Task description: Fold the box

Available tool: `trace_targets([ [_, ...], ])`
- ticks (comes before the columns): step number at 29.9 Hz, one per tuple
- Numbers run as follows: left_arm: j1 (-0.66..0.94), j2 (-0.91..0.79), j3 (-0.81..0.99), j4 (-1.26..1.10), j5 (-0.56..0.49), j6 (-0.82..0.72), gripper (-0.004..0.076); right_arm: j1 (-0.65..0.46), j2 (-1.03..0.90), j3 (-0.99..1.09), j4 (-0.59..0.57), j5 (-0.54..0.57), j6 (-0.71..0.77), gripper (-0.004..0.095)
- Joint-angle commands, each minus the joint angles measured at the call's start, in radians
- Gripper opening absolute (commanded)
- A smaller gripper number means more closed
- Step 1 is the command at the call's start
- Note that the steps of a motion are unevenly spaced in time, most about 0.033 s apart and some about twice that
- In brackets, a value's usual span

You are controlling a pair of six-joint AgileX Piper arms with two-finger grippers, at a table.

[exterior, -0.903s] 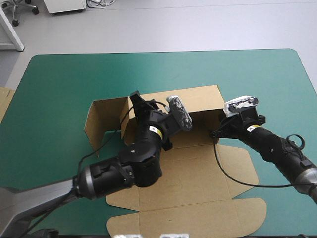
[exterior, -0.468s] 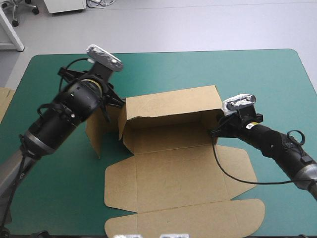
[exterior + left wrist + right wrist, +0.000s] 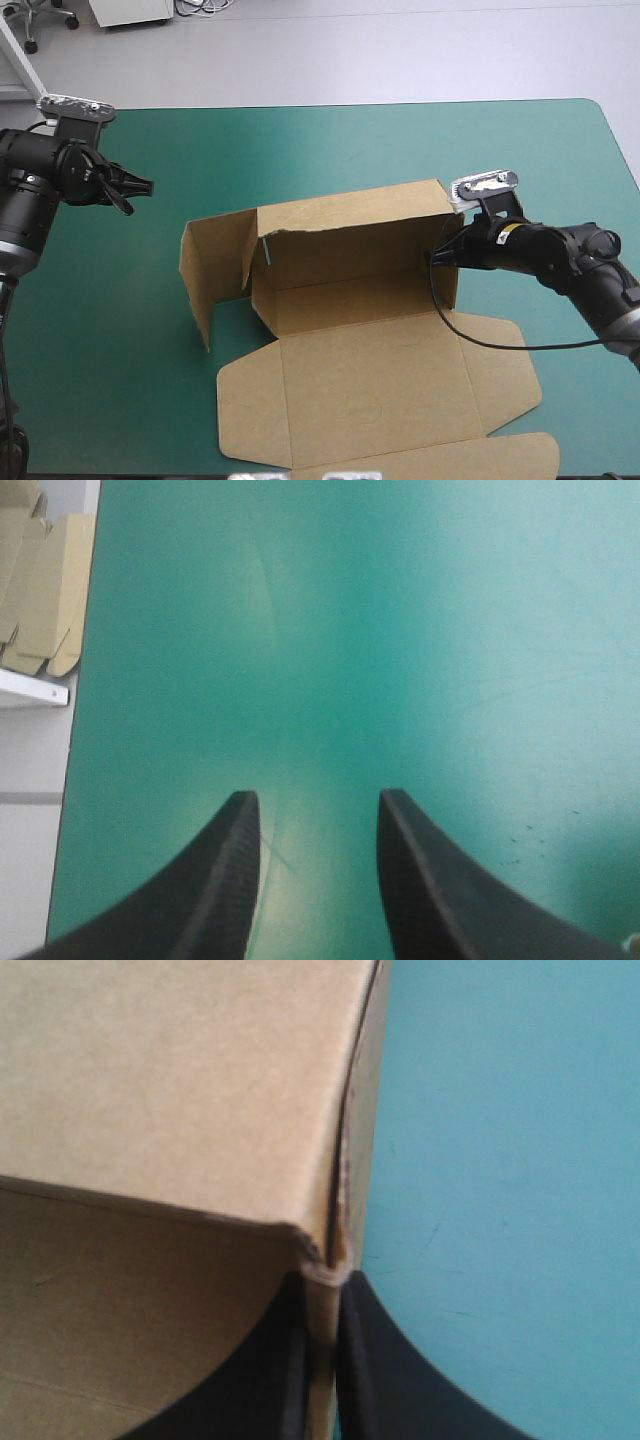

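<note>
The brown box [image 3: 360,370] lies mid-table with its back wall and right wall raised. Its left wall stands angled outward, and the lid panel lies flat toward the near edge. My right gripper [image 3: 436,258] is at the right wall's top corner. In the right wrist view the box [image 3: 180,1090] fills the space ahead, and the right gripper [image 3: 322,1282] is pinched on the wall's edge. My left gripper [image 3: 140,187] hovers near the table's far left, well away from the box. The left gripper [image 3: 318,798] is open, with only teal-green cover between its fingers.
A stack of more brown board [image 3: 40,590] shows beyond the table's left edge in the left wrist view. Bare teal-green cover [image 3: 120,330] stretches left of the box and behind it up to the far edge.
My left arm has pulled back from the box's back-left corner to the table's far left. The left wall still leans outward. My right gripper stays clamped on the right wall.
</note>
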State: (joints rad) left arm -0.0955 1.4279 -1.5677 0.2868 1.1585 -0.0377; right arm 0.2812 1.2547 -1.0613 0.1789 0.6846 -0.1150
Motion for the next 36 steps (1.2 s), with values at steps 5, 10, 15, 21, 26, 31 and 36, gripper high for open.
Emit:
trace_targets([
  [5, 0.027, -0.037, -0.033, -0.043, -0.015, 0.011, 0.0278, 0.001, 0.088, -0.209, -0.075, 0.206, 0.08, -0.002],
  [10, 0.027, -0.037, -0.033, -0.1, -0.015, 0.031, 0.0278, 0.001, 0.213, -0.332, -0.094, 0.305, 0.1, -0.002],
  [15, 0.027, -0.037, -0.031, -0.16, -0.015, 0.063, 0.0278, 0.001, 0.308, -0.428, -0.094, 0.361, 0.088, 0.0043],
  [21, 0.025, -0.037, -0.031, -0.171, -0.015, 0.066, 0.0278, 0.001, 0.309, -0.444, -0.1, 0.323, 0.072, 0.0565],
  [26, 0.025, -0.037, -0.031, -0.177, -0.015, 0.074, 0.0278, 0.001, 0.303, -0.463, -0.118, 0.366, 0.081, 0.0622],
  [31, 0.025, -0.037, -0.031, -0.177, -0.033, 0.074, 0.0278, 0.001, 0.267, -0.448, -0.12, 0.433, 0.081, 0.0604],
  [36, 0.025, -0.037, -0.031, -0.175, -0.056, 0.074, 0.0278, 0.001, 0.176, -0.35, -0.118, 0.325, 0.084, 0.0563],
])
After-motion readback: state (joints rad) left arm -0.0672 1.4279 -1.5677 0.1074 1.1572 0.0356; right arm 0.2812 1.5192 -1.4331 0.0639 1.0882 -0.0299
